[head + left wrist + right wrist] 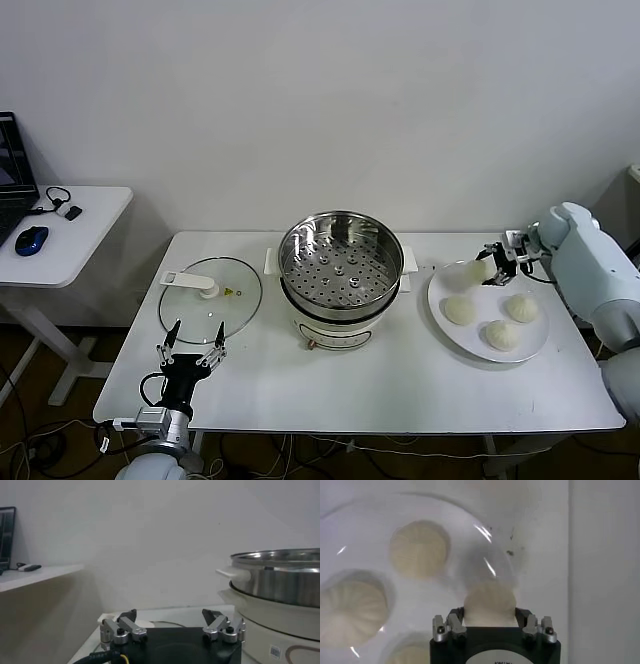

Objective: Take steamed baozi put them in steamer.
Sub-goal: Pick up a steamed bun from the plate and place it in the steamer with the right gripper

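So the right gripper (490,268) is out over the far-left edge of the plate (535,345) and its jaws are closed in snug on one baozi (473,272); in the right wrist view that bun (489,602) sits right between the two fingers, pinched on both sides. It's lifted off the plate. Three more buns sit on the plate just beyond the jaws: one (460,311) nearest the held one, another (521,307) beside it and the last (503,335) toward the near rim. The steamer (340,262) is well apart from those jaws, mid-table, basket bare. The left gripper (194,345) is parked at the near-left table edge, jaws spread wide with nothing between them, the lid (210,292) just past its tips.
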Robot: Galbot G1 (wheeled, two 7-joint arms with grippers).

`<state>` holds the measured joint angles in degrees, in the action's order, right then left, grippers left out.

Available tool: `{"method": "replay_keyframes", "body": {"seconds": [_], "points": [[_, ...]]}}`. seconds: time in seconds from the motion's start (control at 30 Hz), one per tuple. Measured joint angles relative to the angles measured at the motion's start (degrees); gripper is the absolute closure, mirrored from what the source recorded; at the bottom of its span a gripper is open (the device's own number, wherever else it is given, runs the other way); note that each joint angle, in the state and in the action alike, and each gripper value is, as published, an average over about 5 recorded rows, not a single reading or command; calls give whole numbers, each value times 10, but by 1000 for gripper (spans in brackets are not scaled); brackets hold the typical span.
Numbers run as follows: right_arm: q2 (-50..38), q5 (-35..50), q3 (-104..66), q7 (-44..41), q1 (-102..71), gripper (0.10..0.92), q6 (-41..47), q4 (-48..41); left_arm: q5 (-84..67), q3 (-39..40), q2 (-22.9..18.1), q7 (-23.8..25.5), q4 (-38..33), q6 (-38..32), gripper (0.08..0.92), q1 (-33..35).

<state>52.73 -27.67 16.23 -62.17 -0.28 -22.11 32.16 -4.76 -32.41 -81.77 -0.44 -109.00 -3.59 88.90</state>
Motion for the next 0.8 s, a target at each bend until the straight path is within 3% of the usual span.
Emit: {"method": "replay_keyframes", "body": {"seconds": [0.43,0.8], "points": [[-74,131,170,-19,97,352,7,210,5,-1,-3,-2,-8,1,177,4],[-57,203,340,-23,245,351,-11,323,8,-4,-6,-3,-18,0,177,10]]}}
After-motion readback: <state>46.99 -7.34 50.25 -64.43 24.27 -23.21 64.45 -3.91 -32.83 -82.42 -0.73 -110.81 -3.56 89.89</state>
